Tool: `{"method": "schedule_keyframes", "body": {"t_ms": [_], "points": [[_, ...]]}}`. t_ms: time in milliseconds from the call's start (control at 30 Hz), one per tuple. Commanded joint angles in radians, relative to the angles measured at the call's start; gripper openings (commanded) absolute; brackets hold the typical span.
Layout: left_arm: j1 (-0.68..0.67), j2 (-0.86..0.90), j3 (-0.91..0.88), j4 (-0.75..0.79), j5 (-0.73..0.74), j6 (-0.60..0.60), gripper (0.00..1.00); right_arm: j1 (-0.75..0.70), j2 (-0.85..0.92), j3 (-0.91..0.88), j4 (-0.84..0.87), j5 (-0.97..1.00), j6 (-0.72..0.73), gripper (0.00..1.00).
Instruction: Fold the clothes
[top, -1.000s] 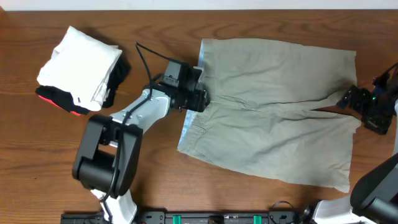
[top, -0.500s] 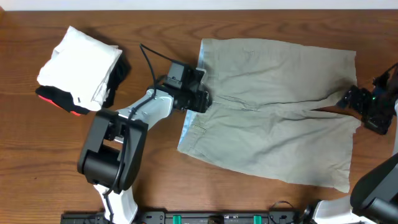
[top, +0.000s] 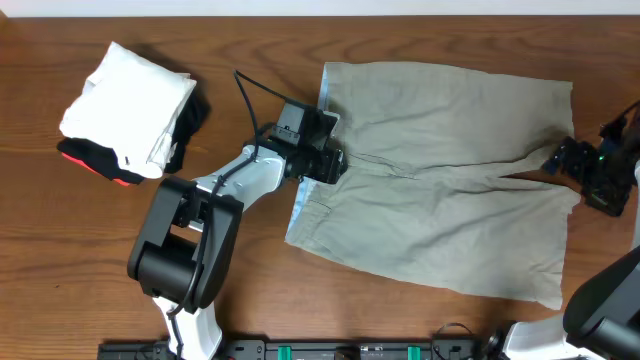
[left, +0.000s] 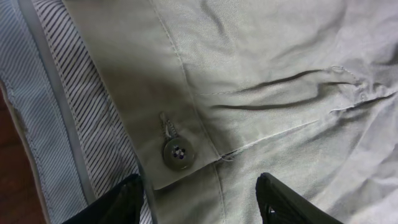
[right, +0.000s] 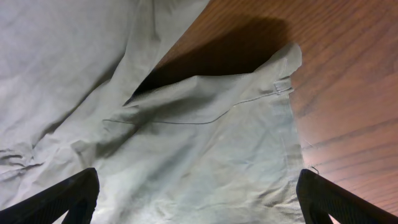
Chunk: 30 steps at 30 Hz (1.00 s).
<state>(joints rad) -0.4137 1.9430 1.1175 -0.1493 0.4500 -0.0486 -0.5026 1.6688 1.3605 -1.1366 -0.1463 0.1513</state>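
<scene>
The clothes (top: 440, 190), a pair of light khaki trousers, lie spread flat across the middle and right of the table, waistband to the left. My left gripper (top: 336, 163) hovers over the waistband's middle. In the left wrist view its jaws are open, the black fingers (left: 115, 205) straddling the flap just below the button (left: 177, 151), beside the striped lining (left: 81, 118). My right gripper (top: 556, 160) is at the leg ends on the right. It is wide open (right: 199, 208) over a leg hem (right: 283, 124), with nothing held.
A white folded garment (top: 130, 100) lies on black and red folded garments (top: 100, 165) at the far left. Bare wooden table (top: 250, 270) surrounds the trousers. The left arm's base (top: 236, 349) stands at the front left, the right arm's base (top: 605, 300) at the front right.
My left gripper has slid a little to the right, further onto the waistband. The right gripper and the trousers have not moved.
</scene>
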Motion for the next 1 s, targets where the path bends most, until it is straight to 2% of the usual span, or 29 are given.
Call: {"method": "schedule_keyframes", "body": {"t_ms": [0,367,967], "points": [[-0.005,0.011,0.018,0.000,0.011,-0.001,0.59,-0.005,-0.002,0.016,-0.001,-0.008,-0.011,0.99],[-0.024,0.016,0.012,-0.005,0.010,-0.001,0.59,-0.005,-0.002,0.016,-0.001,-0.008,-0.011,0.99],[-0.023,-0.003,0.022,0.005,0.010,-0.005,0.15,-0.005,-0.002,0.016,-0.001,-0.008,-0.011,0.99]]}}
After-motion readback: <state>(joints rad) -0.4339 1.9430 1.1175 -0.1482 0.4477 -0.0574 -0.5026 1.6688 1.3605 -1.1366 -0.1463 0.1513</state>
